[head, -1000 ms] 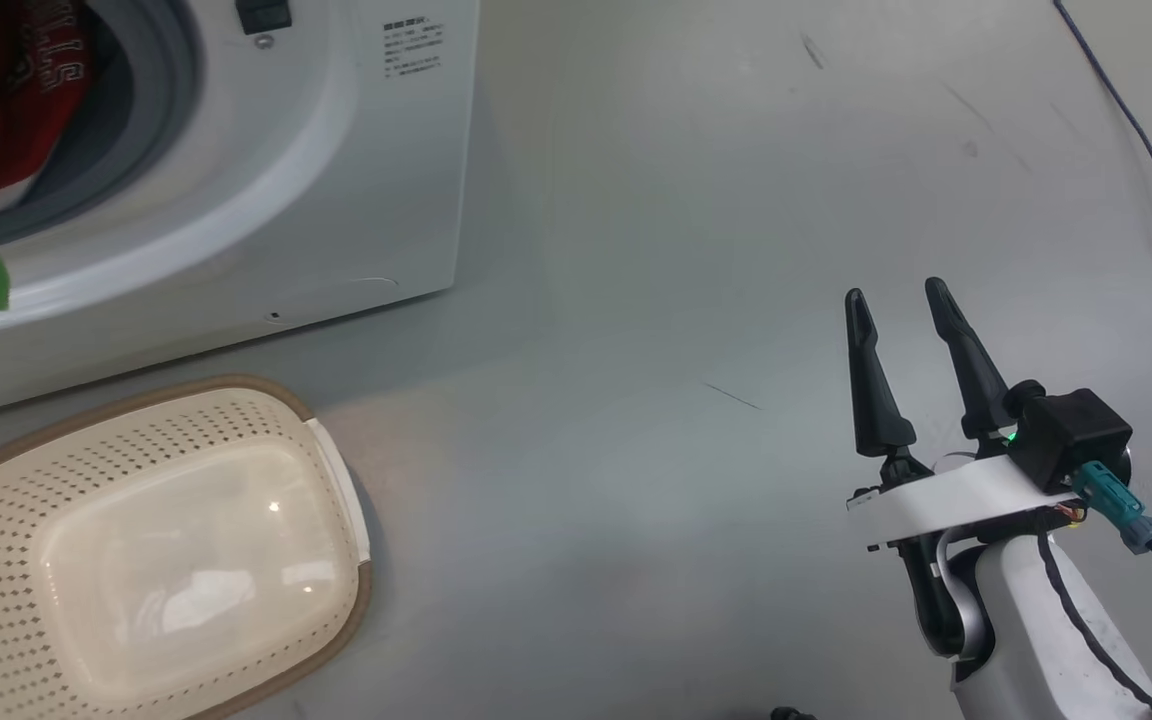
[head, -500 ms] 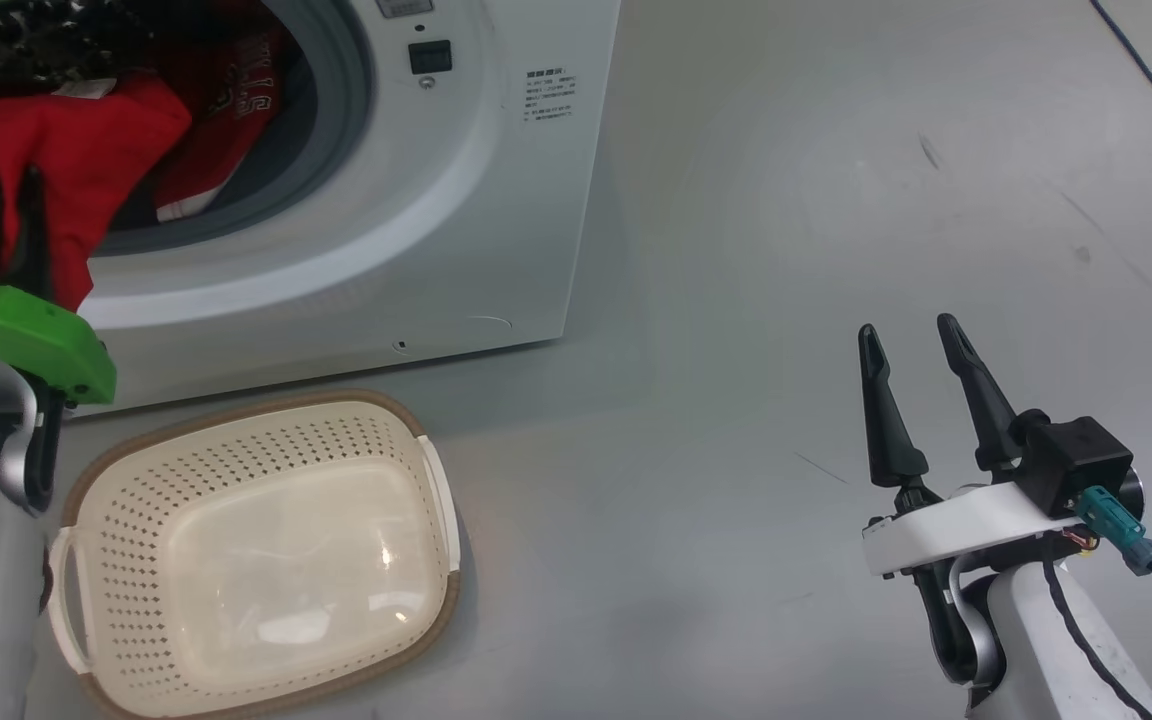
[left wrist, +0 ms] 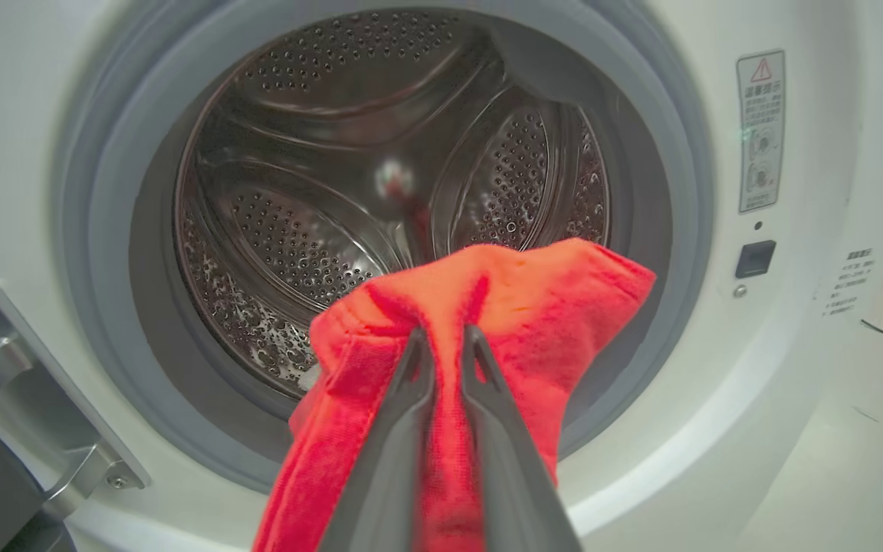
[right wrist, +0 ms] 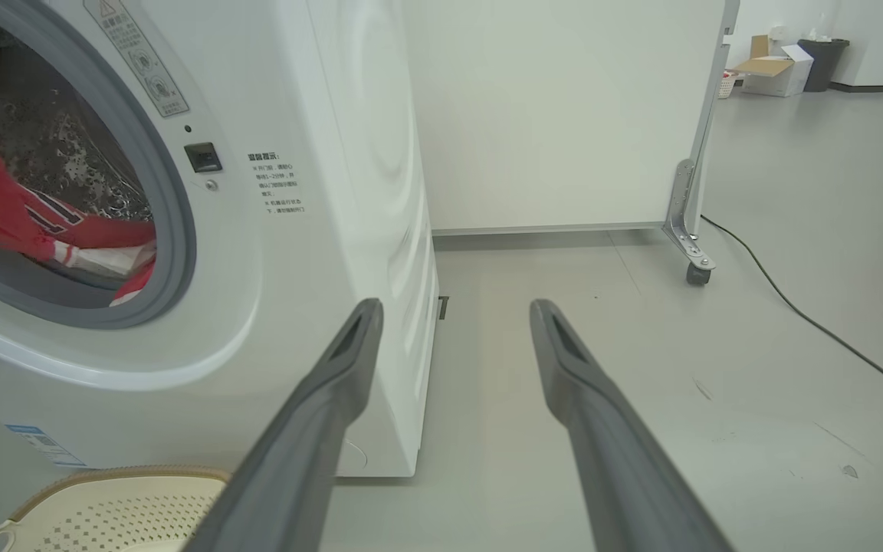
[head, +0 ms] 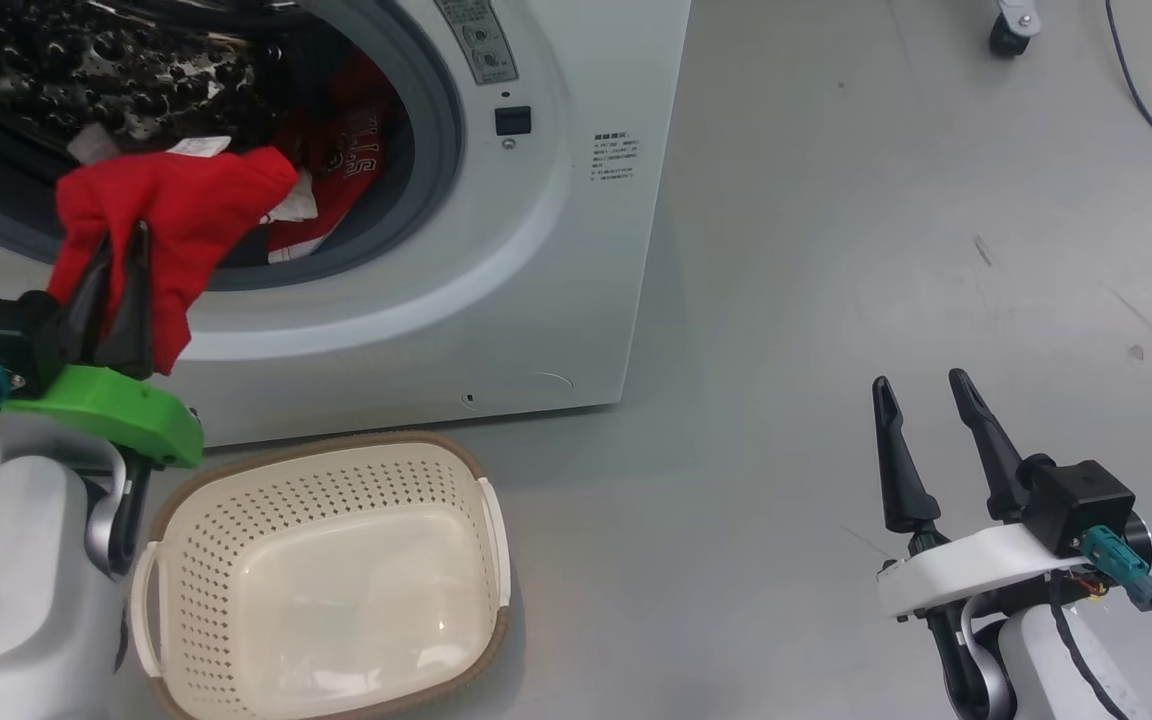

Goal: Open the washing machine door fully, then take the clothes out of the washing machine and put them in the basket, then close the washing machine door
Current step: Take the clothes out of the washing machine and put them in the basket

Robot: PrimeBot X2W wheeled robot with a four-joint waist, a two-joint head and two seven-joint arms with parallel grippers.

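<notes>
Head camera has swung left since a second ago, bringing the washer (head: pixel 556 250) mouth and the left gripper (head: pixel 123 240) into frame. Left jaws are clamped on a red garment (head: pixel 186 200), held at the mouth, up and back from the basket (head: pixel 336 447). Basket empty. More clothes (head: pixel 346 170) lie in the drum. Mouth uncovered, so door judged open. Unloading barely begun; closing still to do. Right gripper (head: pixel 919 385) idle, jaws apart. Smooth grey floor (head: pixel 786 300), cable (head: pixel 1151 120), wheeled white panel (right wrist: pixel 564 115).
</notes>
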